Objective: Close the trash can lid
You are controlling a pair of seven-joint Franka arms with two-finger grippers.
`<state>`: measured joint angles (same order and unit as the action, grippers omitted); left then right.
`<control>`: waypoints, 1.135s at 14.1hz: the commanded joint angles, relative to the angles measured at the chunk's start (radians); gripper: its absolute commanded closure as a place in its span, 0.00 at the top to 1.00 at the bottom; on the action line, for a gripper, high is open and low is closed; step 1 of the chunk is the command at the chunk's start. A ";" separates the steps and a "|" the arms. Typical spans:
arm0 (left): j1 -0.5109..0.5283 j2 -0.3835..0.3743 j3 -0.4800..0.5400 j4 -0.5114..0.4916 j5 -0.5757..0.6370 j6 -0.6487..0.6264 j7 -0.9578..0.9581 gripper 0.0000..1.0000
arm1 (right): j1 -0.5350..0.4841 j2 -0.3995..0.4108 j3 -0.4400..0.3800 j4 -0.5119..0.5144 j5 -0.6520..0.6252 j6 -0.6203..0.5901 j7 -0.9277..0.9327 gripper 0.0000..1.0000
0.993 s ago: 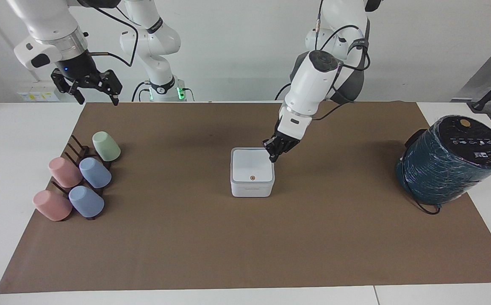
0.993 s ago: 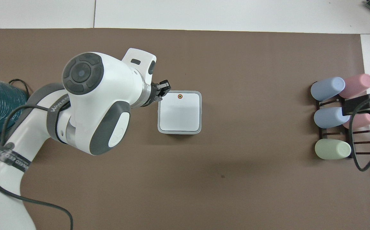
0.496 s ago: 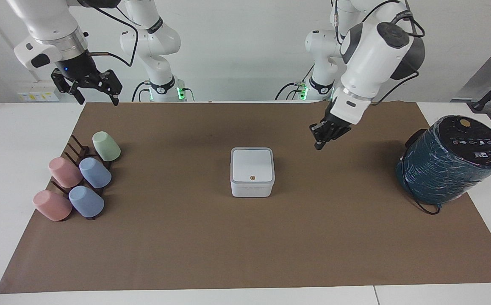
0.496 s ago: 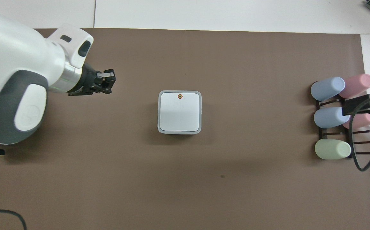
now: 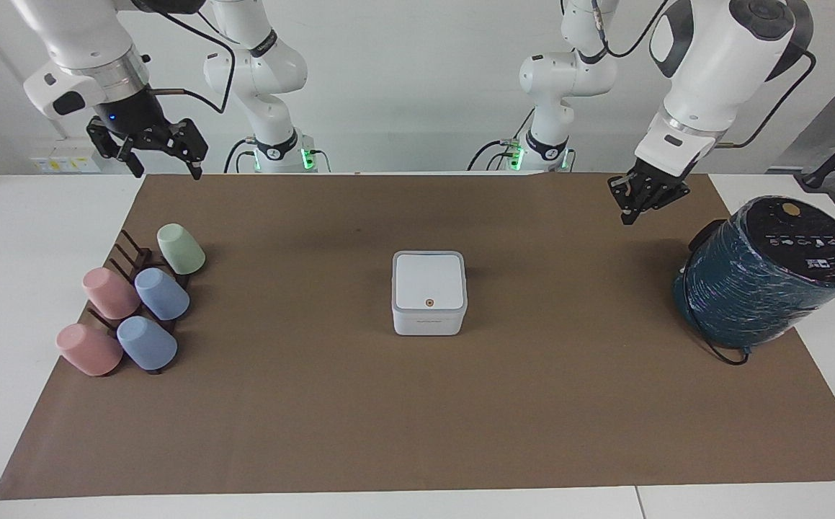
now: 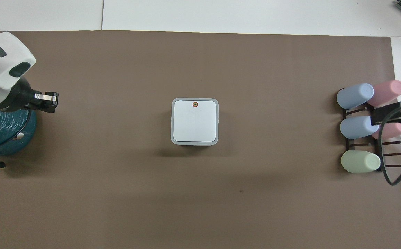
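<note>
The trash can (image 5: 429,294) sits near the middle of the brown mat (image 5: 417,432) on the desk (image 5: 21,238), a small white cube with rounded corners. Its lid (image 5: 429,281) lies flat and square on the rim, the orange dot (image 5: 429,303) showing on the edge farther from the robots; in the overhead view no gap shows around the grey border, so the lid looks shut, though a slight gap along the side nearer the robots could not be ruled out from here. Nothing touches the can.

The left gripper (image 5: 637,205) hangs in the air well apart from the can, over the mat toward the left arm's end of the desk, close to the dark teal cylinder (image 5: 763,277). Its fingers (image 5: 623,215) point down and appear drawn together with nothing between them. The can lies from these fingers toward the middle of the desk.

The right gripper (image 5: 161,153) waits raised over the mat's corner at the right arm's end, fingers spread apart and holding nothing, above the rack of cups (image 5: 132,303).

The left gripper seems slightly the nearer of the two. Judged from how the lid lies, the closing looks done, and any further press would have to come straight down on the lid's top.
</note>
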<state>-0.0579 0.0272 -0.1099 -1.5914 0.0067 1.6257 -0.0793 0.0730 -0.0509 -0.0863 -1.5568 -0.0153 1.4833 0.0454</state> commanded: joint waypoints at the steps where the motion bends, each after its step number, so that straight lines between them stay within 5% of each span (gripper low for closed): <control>1: 0.012 -0.035 0.009 -0.013 0.022 -0.030 0.049 0.49 | -0.004 0.002 0.000 0.011 0.006 -0.017 -0.029 1.00; 2: 0.019 -0.038 0.007 -0.015 0.022 -0.036 0.055 0.77 | -0.004 0.002 0.000 0.012 0.006 -0.017 -0.029 1.00; 4: 0.020 -0.041 0.007 -0.012 0.022 -0.026 0.061 1.00 | -0.004 0.002 0.000 0.011 0.006 -0.017 -0.029 1.00; 16: -0.003 -0.039 -0.005 -0.012 0.021 0.032 0.064 1.00 | -0.004 0.002 0.000 0.011 0.006 -0.017 -0.029 1.00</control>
<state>-0.0490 0.0021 -0.1226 -1.5915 0.0120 1.6365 -0.0291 0.0730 -0.0509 -0.0863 -1.5568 -0.0153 1.4833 0.0454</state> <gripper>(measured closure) 0.000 0.000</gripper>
